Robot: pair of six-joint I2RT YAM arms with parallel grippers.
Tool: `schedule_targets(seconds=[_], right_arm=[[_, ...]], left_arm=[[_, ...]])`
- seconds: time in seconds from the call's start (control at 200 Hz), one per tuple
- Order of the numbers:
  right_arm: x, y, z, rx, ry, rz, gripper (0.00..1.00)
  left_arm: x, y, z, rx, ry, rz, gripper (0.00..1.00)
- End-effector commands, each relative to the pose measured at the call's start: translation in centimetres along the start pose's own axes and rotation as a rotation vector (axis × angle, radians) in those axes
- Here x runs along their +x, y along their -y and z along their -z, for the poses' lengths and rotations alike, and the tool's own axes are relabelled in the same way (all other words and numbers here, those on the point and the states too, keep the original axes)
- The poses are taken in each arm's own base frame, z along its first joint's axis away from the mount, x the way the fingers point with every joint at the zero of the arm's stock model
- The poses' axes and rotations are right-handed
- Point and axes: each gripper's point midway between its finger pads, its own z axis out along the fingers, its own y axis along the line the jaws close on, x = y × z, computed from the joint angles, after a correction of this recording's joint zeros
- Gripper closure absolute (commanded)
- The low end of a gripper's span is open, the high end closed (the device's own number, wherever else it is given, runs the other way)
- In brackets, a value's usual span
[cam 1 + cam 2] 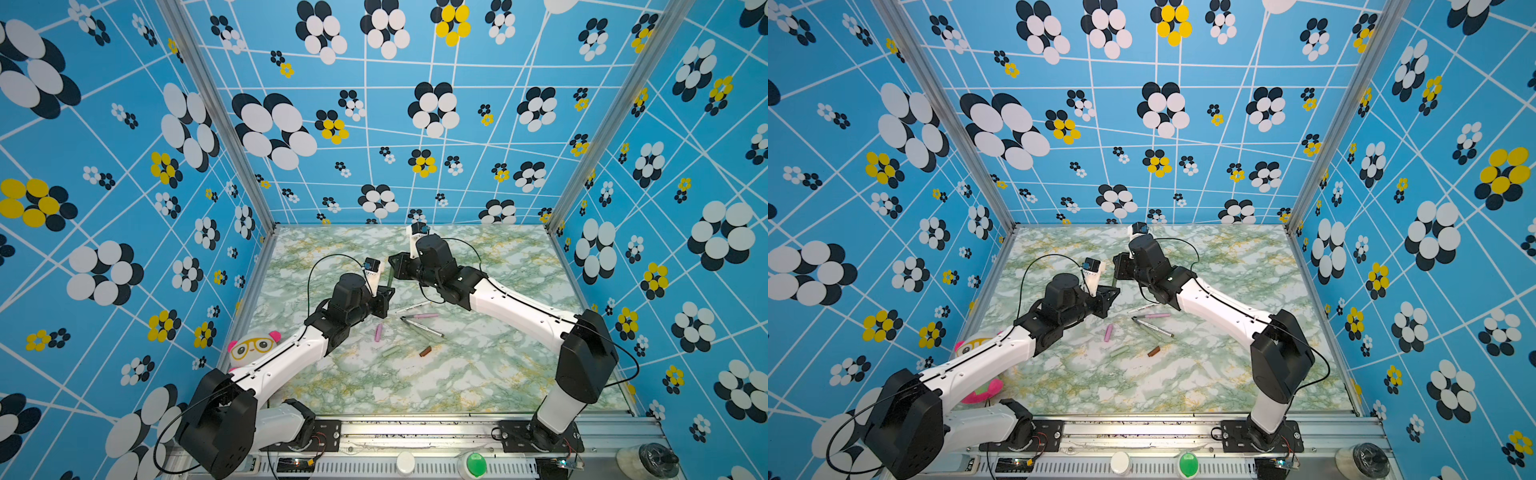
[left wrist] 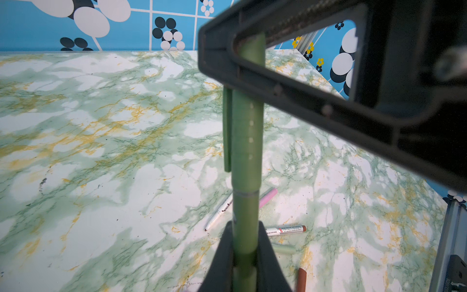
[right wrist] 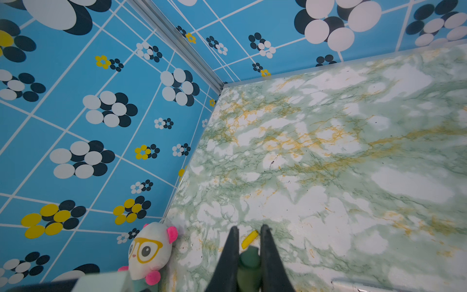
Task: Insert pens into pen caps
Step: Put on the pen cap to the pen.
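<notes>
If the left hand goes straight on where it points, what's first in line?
Likely the right hand, shut on the far end of the dark green pen that the left hand holds; gap unclear.

You see the left gripper point(image 1: 387, 292) and right gripper point(image 1: 393, 268) meeting above the table point(image 1: 478, 374), a dark green pen point(image 1: 390, 282) running between them. From that pen, loose pens point(image 1: 423, 316) lie at five o'clock. A pink cap point(image 1: 378, 332) and pale green cap point(image 1: 390, 352) lie at six, a brown cap point(image 1: 425, 351) at five, and a panda toy point(image 1: 253, 347) at eight.
</notes>
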Motion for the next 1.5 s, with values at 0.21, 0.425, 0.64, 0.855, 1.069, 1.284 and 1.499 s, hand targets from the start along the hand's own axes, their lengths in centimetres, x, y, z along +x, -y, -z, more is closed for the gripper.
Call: schedule_targets(seconds=[0.21, 0.425, 0.64, 0.855, 1.069, 1.284, 1.499], right_arm=[[11.3, 1.7, 1.2, 0.051, -0.392, 0.013, 0.92], [6.0, 0.8, 2.4, -0.003, -0.285, -0.012, 0.9], [-0.4, 0.4, 5.3, -0.026, -0.156, 0.012, 0.8], [-2.0, 0.3, 7.6, -0.029, -0.107, 0.05, 0.64], [-0.7, -0.1, 7.6, -0.084, -0.132, 0.042, 0.61], [1.1, -1.6, 6.8, -0.152, -0.179, 0.056, 0.58], [2.5, -3.3, 5.6, -0.201, -0.216, 0.077, 0.57]], left_arm=[[-14.4, 1.7, 3.6, 0.04, 0.469, -0.047, 1.0], [-9.0, 1.4, 1.6, 0.082, 0.296, 0.018, 1.0], [-3.3, 0.3, 1.3, 0.068, 0.145, 0.113, 1.0], [-1.0, 0.3, 2.0, 0.071, 0.103, 0.152, 1.0], [-1.3, 0.9, 2.1, 0.09, 0.103, 0.157, 1.0], [-1.7, 1.4, 2.1, 0.108, 0.116, 0.181, 1.0], [-1.8, 1.8, 2.0, 0.118, 0.111, 0.186, 1.0]])
